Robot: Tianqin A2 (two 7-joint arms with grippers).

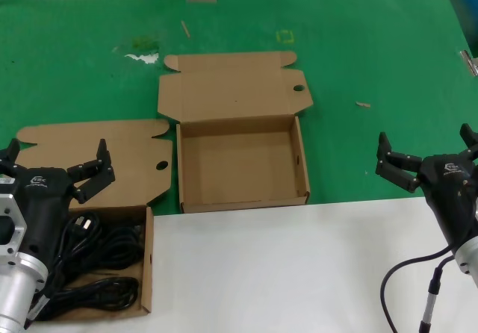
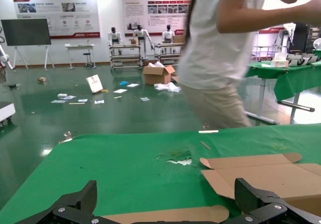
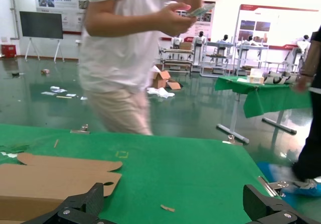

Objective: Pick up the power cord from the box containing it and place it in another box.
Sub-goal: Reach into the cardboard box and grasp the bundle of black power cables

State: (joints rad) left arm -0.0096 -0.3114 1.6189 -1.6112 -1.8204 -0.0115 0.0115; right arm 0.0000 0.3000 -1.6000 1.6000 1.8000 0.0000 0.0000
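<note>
Black power cord (image 1: 97,262) lying as a loose tangle in the box containing it (image 1: 149,258), at the near left corner of the table (image 1: 388,57), plug end toward the box's far side. Left gripper (image 1: 56,167) hovering just above that box, jaws spread wide, nothing between them. Straight ahead and a little further back, another box (image 1: 243,172), lid thrown open, interior bare and waiting. Right gripper (image 1: 429,154) parked well off to the right over the green cloth, jaws also spread, holding nothing. Nothing lifted yet, so, by the look of it, still at the reach-and-grasp step. Trouble to watch for: more than one cable apparently heaped in there, loops overlapping, so a pinch could snag two at once or drag a trailing loop over the cardboard wall and tip the light box. Also a risk of catching only a single strand, letting the coil unravel and dangle short of the target. Open lid flap close behind the gripper, easy to clip on the way up.
</note>
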